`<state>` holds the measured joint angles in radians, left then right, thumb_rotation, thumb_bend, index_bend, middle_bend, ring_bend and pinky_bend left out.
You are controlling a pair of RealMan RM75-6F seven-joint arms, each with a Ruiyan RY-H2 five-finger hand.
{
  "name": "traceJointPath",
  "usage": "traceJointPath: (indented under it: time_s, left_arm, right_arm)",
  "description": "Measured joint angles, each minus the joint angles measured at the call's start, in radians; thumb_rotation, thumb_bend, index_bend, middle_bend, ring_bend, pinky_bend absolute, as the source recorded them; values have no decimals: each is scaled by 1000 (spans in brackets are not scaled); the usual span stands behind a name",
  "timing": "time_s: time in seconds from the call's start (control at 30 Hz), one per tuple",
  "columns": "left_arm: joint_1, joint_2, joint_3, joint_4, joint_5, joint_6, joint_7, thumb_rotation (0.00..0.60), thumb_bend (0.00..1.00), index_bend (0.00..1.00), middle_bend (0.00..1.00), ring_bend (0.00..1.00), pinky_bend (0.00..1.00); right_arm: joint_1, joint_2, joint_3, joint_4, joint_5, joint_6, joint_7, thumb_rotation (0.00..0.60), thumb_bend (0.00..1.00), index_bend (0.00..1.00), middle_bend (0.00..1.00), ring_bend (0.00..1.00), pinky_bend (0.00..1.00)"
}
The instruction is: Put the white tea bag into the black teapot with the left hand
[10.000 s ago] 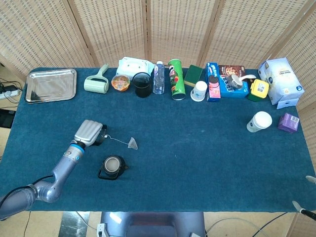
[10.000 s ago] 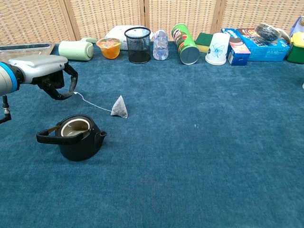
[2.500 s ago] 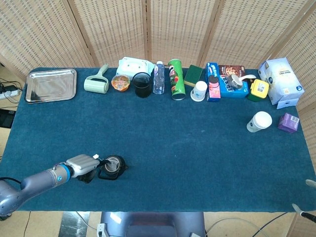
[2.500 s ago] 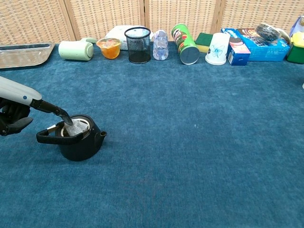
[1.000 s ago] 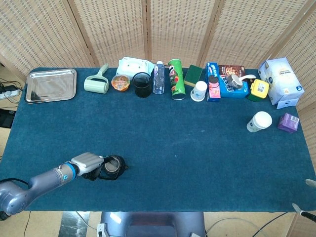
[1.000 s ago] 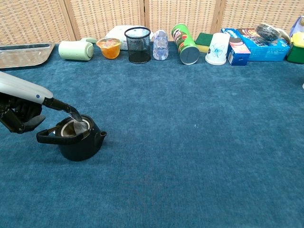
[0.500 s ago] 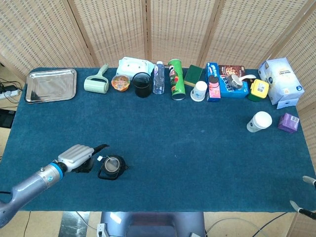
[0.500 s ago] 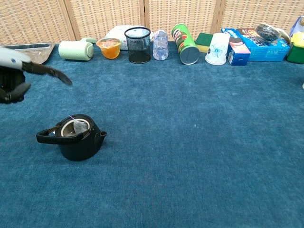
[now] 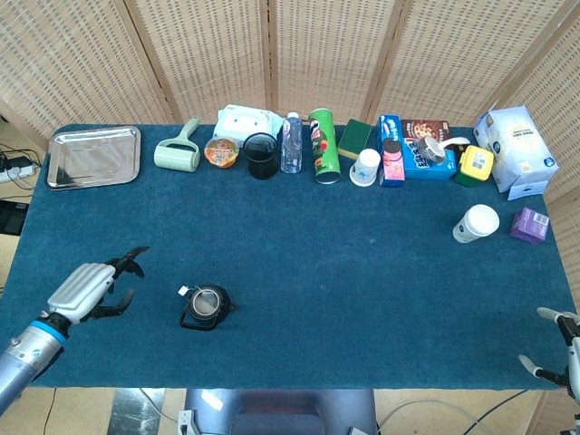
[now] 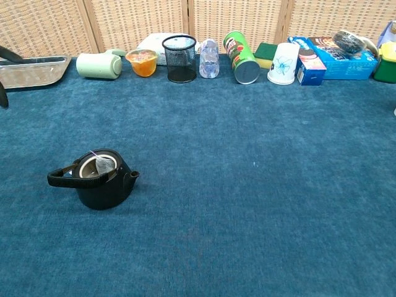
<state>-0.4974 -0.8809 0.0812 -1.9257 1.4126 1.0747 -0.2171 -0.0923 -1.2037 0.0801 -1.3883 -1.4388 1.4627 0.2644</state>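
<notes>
White tea bag [image 10: 104, 164] sits inside the open black teapot [image 10: 99, 184], upright near the table's front-left.

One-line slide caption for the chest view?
White tea bag sits inside the black teapot on the blue table; left hand open nearby.

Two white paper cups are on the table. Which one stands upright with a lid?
The lidded cup near the purple box stands upright. The floral cup in the back row is upside down, lidless.
</notes>
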Motion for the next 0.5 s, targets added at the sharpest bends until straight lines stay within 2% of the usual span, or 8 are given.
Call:
traceJointPath:
  time_s: [0.1,0.33,0.5]
  left_arm:
    - [65,-27,5,17,0,92,55,600,577,0,181,118,374]
    - [234,-120,13,80,-9,325,181,600,577,0,177,117,346]
    - [337,-192,21,154,-4,445,225,600,576,0,177,117,331]
  right_arm:
    - [14,4,-1,-17,-13,-3,-23,600,186,248,287,196,134]
    - [46,1,-6,-44,-48,-7,-75,600,185,248,286,196,132]
    - [62,-5,-14,-59,-68,-7,-106,600,186,248,285,195,128]
